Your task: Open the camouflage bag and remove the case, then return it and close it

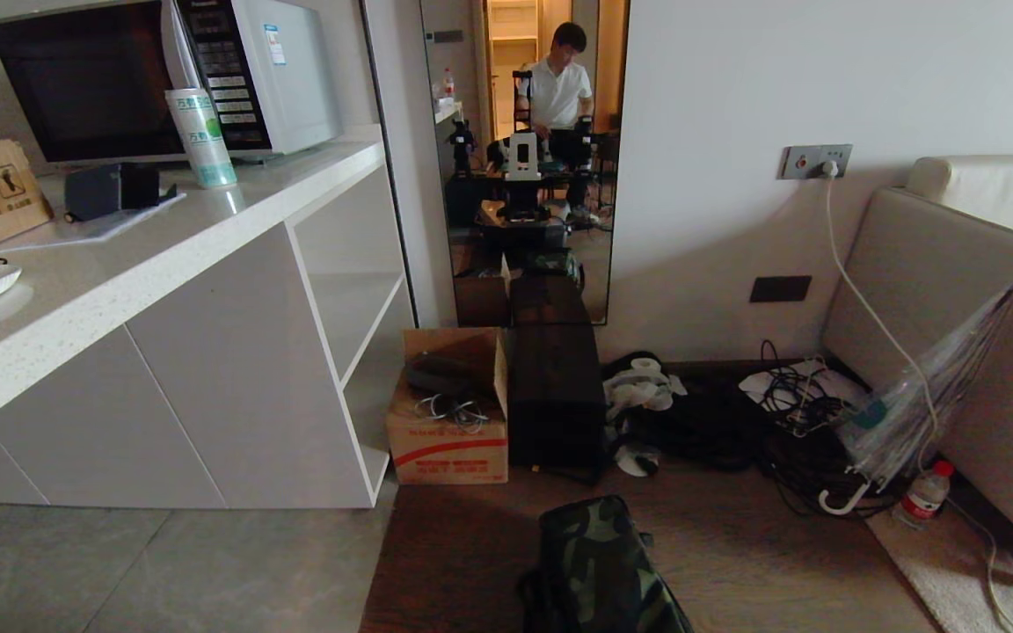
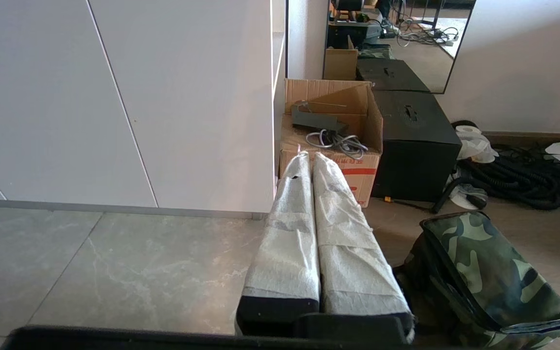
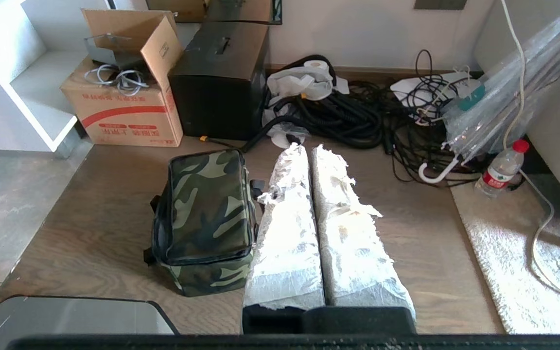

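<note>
Fingers of both our left gripper (image 2: 309, 160) and right gripper (image 3: 309, 151) are pressed together, holding nothing, parked above the floor; the camouflage bag (image 3: 205, 214) sits closed between them, likely awaiting opening.

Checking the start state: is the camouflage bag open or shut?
Shut. The camouflage bag's top panel lies flat and closed all round, with no lining or case showing.
</note>
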You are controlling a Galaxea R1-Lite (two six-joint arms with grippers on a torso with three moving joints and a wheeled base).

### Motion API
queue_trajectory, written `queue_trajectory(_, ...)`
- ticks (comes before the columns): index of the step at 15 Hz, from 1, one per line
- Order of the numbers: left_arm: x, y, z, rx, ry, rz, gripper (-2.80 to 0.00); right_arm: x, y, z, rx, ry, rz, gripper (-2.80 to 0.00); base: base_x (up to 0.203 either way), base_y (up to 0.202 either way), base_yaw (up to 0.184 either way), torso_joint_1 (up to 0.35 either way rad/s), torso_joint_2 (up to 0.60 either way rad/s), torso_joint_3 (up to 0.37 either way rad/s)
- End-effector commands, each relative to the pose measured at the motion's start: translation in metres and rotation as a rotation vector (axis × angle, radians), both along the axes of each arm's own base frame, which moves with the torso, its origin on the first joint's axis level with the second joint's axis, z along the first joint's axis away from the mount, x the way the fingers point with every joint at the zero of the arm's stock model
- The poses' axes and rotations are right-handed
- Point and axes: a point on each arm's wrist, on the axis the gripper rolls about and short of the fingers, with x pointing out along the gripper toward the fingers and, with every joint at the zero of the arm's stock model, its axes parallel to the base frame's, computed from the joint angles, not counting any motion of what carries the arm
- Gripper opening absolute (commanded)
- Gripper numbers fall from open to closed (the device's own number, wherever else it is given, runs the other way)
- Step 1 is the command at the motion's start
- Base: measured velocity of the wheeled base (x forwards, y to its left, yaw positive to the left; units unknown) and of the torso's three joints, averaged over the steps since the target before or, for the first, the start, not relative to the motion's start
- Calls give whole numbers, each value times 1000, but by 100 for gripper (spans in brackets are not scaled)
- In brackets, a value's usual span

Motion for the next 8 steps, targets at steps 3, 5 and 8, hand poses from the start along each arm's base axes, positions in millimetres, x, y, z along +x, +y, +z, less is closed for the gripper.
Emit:
queue_trajectory(3, 0, 0, 0, 1, -1, 0, -280, 0, 0, 0, 0, 4, 2, -280, 0, 0, 0, 0, 0, 0)
queue_trajectory(5, 0, 0, 0, 1, -1, 0, -280, 0, 0, -1, -5, 4, 5, -280, 0, 0, 0, 0, 0, 0)
queue_trajectory(8, 0, 0, 0, 1, -1, 0, -280, 0, 0, 0, -1, 4, 1, -280, 0, 0, 0, 0, 0, 0)
